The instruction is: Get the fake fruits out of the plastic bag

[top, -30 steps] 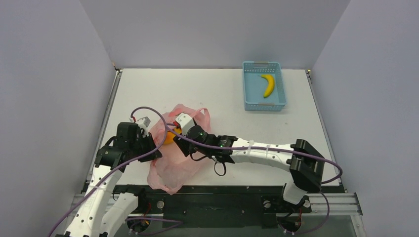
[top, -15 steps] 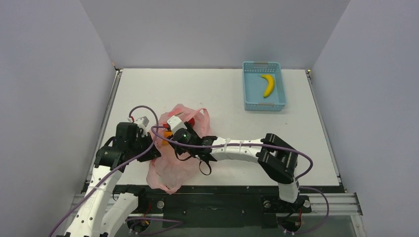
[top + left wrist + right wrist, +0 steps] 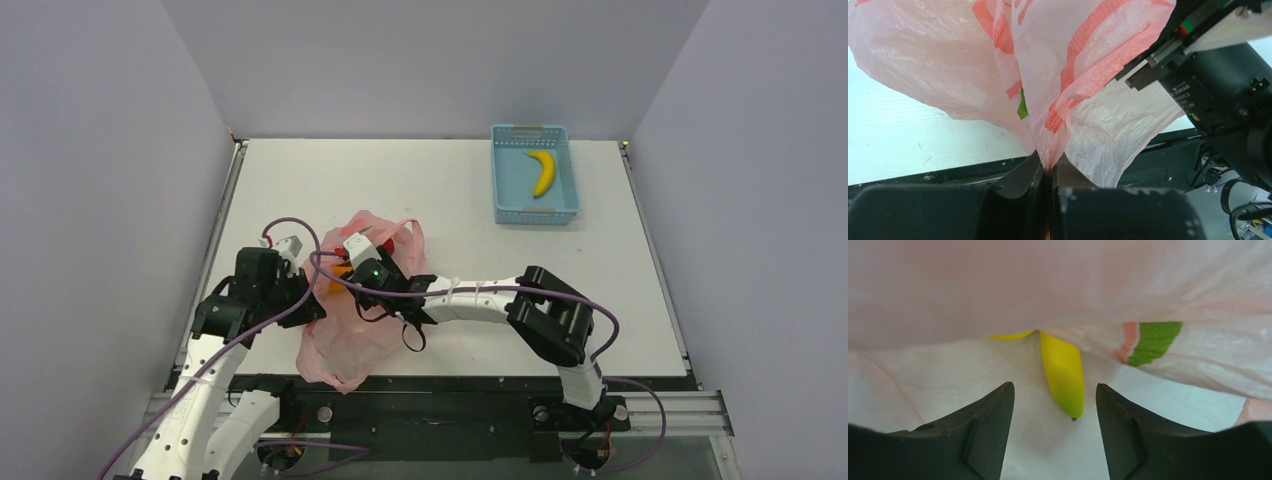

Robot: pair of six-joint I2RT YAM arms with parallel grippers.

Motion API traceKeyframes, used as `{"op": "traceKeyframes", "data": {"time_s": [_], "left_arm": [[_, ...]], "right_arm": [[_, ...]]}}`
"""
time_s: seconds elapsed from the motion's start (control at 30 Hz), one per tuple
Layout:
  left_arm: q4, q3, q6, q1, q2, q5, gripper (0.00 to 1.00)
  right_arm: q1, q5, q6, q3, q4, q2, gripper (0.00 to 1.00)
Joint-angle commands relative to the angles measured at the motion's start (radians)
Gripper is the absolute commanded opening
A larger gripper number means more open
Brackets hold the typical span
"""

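Note:
The pink plastic bag lies crumpled at the near left of the table. My left gripper is shut on a gathered fold of the bag and holds it up. My right gripper is open inside the bag. A yellow banana with a greenish tip lies on the bag's floor, its tip reaching between the fingers without touching them. In the top view the right gripper is hidden in the bag's mouth beside an orange fruit. A second banana lies in the basket.
The light-blue slotted basket stands at the far right of the table. The right arm's wrist sits close to the held fold. Purple cables loop over both arms. The table's near edge runs under the bag's near end.
The right arm has pushed left, deeper into the bag, with its elbow swinging left. The left gripper has kept its hold on the bag without moving.

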Motion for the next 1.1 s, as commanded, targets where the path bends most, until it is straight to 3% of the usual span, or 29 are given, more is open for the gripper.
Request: {"op": "traceKeyframes", "data": {"time_s": [0.0,0.17,0.43,0.83,1.07], "left_arm": [[0.036,0.031,0.020,-0.003,0.005,0.018,0.01],[0.038,0.031,0.018,-0.002,0.017,0.018,0.01],[0.039,0.031,0.016,-0.003,0.025,0.017,0.01],[0.041,0.029,0.014,-0.002,0.026,0.015,0.02],[0.042,0.030,0.015,-0.004,0.023,0.016,0.02]], "right_arm": [[-0.031,-0.024,0.012,-0.043,0.098,0.023,0.57],[-0.050,-0.056,0.012,-0.035,0.122,0.056,0.54],[-0.049,-0.076,0.006,-0.018,0.120,0.086,0.36],[-0.046,-0.102,-0.006,-0.023,0.121,0.095,0.35],[-0.032,-0.105,-0.007,-0.053,0.110,0.001,0.15]]}}
